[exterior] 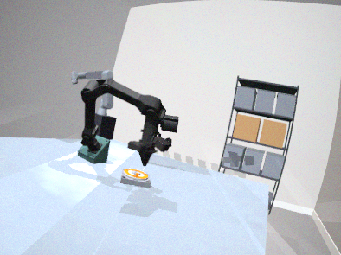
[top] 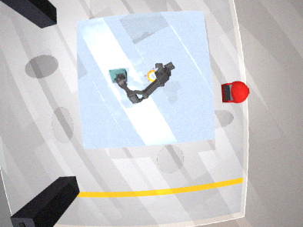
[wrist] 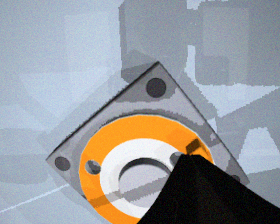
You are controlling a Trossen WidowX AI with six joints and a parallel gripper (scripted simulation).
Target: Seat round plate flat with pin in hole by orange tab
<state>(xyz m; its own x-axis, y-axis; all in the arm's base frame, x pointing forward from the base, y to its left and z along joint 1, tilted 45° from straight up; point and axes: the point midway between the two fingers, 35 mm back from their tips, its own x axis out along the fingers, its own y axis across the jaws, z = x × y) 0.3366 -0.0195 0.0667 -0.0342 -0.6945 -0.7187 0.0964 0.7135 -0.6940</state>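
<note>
The round orange plate (wrist: 140, 172) with a white middle lies on the square grey base (wrist: 150, 106), around the post (wrist: 146, 175). A small hole (wrist: 94, 167) shows on the plate's left side. I cannot tell where the pin is. My gripper (wrist: 189, 163) is shut and empty, its dark tip over the plate's right rim and hiding that part. In the exterior view the gripper (exterior: 144, 161) points down just above the plate (exterior: 137, 175), a little apart from it. From above, the plate (top: 150, 78) sits next to the arm's wrist.
The arm's teal mount (top: 117, 75) stands left of the plate on the pale blue table. A red object (top: 234, 92) lies off the table to the right. Black blocks (top: 28, 3) sit at the left corners. A shelf (exterior: 260, 129) stands by the far wall.
</note>
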